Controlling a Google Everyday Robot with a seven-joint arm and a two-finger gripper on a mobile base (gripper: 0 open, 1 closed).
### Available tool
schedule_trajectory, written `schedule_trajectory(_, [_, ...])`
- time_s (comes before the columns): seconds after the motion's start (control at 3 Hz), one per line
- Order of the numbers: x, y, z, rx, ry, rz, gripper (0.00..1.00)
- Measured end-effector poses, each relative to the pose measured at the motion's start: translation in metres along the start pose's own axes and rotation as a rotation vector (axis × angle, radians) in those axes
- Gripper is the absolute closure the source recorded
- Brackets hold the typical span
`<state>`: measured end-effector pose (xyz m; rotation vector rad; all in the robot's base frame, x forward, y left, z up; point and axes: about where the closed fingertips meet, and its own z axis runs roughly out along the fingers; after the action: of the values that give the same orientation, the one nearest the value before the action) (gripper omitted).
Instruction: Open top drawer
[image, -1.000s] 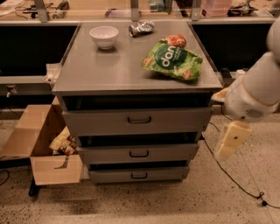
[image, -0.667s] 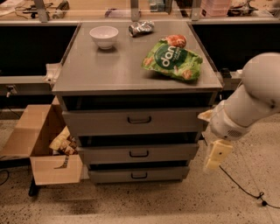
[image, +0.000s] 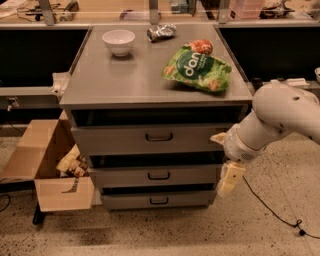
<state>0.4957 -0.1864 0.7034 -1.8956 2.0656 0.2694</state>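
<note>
The top drawer (image: 115, 141) is the tallest, widest grey front of three in a grey metal cabinet. Its black bar handle (image: 159, 136) is at its centre, and the front sits below the cabinet top with a dark gap between. My gripper (image: 230, 178) hangs pointing down at the cabinet's right edge, level with the middle drawer (image: 120, 176). It is to the right of and below the top drawer's handle and holds nothing. The white arm (image: 280, 117) reaches in from the right. The bottom drawer (image: 130, 201) is the narrowest.
On the cabinet top (image: 110, 80) are a white bowl (image: 118, 41), a green snack bag (image: 197, 67) and a crumpled silver packet (image: 161, 31). An open cardboard box (image: 47, 172) with wrappers stands on the floor at the left. A black cable (image: 280, 215) runs across the floor at the right.
My arm has swung left toward the cabinet. The gripper has moved from clear of the right side to the cabinet's right edge. The drawers have not moved.
</note>
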Motion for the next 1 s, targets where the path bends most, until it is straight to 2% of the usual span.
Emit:
schedule_trajectory(0.33, [0.000, -0.005, 0.002, 0.003, 0.004, -0.018, 0.00])
schedule_trajectory(1.0, [-0.006, -0.059, 0.013, 0.063, 0.099, -0.216, 0.00])
